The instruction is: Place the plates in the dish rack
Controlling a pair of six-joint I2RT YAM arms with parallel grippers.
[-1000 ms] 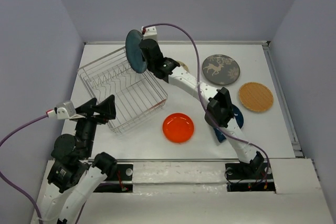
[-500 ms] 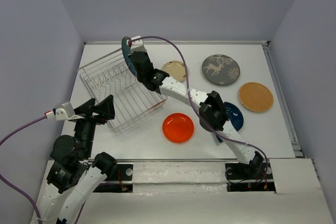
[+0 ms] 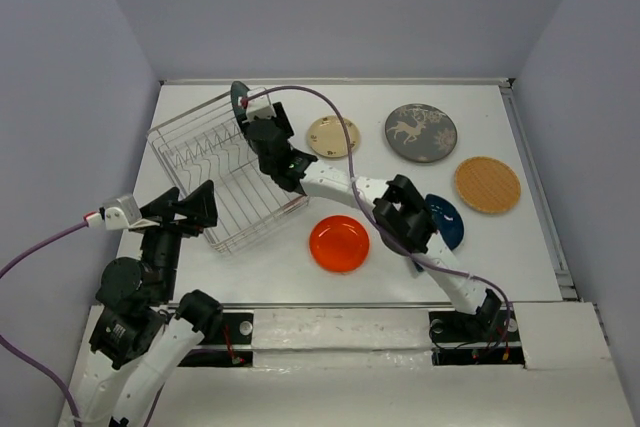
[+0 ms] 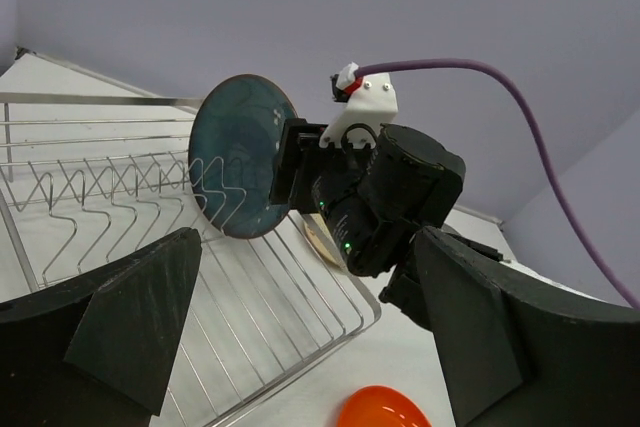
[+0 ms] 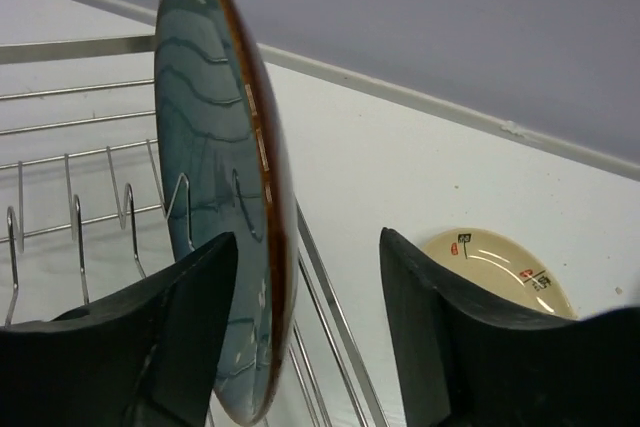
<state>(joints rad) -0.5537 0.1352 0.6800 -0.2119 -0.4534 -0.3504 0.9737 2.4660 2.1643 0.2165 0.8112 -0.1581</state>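
Note:
The large teal plate (image 3: 238, 102) (image 5: 215, 197) (image 4: 235, 167) stands on edge among the tines at the far corner of the dish rack (image 3: 200, 162) (image 4: 110, 182). My right gripper (image 3: 252, 122) (image 5: 308, 247) is open around its rim. The plate sits close by one finger with a clear gap to the other. My left gripper (image 3: 195, 205) (image 4: 305, 247) hangs open and empty over the rack's near corner. On the table lie the cream plate (image 3: 332, 136) (image 5: 500, 262), grey deer plate (image 3: 421, 132), tan woven plate (image 3: 487, 184), orange plate (image 3: 339, 243) (image 4: 385, 409) and dark blue plate (image 3: 447, 224).
The right arm (image 3: 350, 182) stretches across the table from its base to the rack, passing over the dark blue plate. Walls close in the table on the left, back and right.
The right arm carried the teal plate left and down into the rack's tines, then its jaws opened off the plate. The left arm has not moved.

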